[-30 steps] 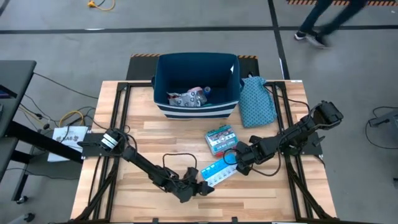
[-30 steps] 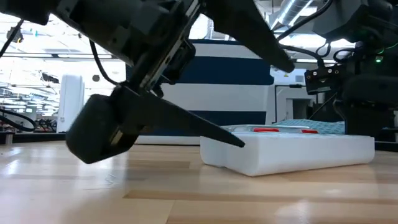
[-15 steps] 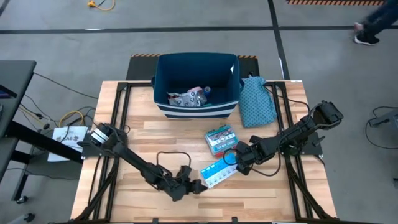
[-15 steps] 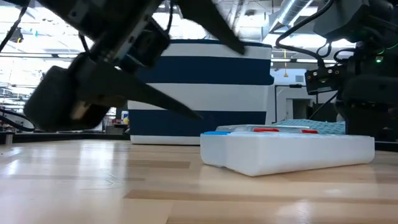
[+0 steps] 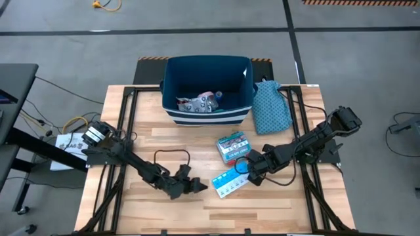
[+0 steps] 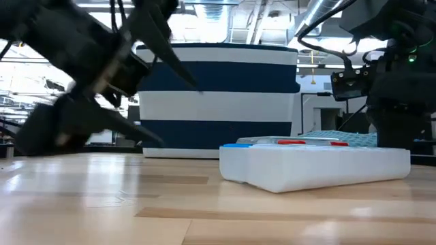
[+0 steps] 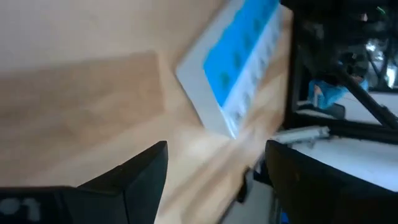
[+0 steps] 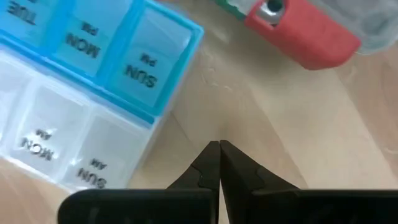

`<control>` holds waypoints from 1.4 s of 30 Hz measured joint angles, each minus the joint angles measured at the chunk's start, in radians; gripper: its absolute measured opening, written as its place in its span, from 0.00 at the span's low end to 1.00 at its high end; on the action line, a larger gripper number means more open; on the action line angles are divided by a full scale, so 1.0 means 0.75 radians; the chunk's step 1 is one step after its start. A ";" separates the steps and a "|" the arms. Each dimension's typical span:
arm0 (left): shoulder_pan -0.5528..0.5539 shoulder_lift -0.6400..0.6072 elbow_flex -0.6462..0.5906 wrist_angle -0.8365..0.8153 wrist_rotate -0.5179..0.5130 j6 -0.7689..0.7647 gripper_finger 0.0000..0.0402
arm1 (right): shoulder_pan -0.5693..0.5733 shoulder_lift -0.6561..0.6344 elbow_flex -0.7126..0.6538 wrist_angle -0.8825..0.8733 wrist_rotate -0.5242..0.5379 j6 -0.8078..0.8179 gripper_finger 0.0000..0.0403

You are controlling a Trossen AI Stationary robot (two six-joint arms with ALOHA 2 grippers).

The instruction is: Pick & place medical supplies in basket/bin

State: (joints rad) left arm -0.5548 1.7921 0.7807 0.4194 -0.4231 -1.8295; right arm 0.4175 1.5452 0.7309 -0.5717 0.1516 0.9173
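Pill organiser (image 5: 229, 183) between left gripper (image 5: 197, 186), right gripper (image 5: 244, 166).

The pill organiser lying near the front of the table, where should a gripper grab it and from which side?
Probably from above, fingers closing across the narrow width of the pill organiser. It lies flat and long on the table, with its long edges exposed and its top unobstructed.

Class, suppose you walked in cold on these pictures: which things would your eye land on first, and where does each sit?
The big navy bin at the table's far edge stands out, with supplies already inside. Nearer the front lies the light blue pill organiser on bare wood, with the open left claw just to its left and the shut right claw at its other end. The teal-and-red box sits between organiser and bin.
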 joint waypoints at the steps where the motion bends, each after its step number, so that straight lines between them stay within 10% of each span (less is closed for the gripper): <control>1: 0.014 0.011 0.000 -0.001 0.000 0.000 0.65 | 0.000 0.000 0.005 -0.001 0.000 -0.005 0.00; 42: 0.147 0.246 0.190 0.043 0.171 0.028 0.72 | -0.028 -0.001 -0.028 0.046 -0.016 -0.033 0.00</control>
State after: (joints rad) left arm -0.4450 1.9770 0.9230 0.4519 -0.2947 -1.8082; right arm 0.3967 1.5447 0.7101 -0.5376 0.1398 0.8926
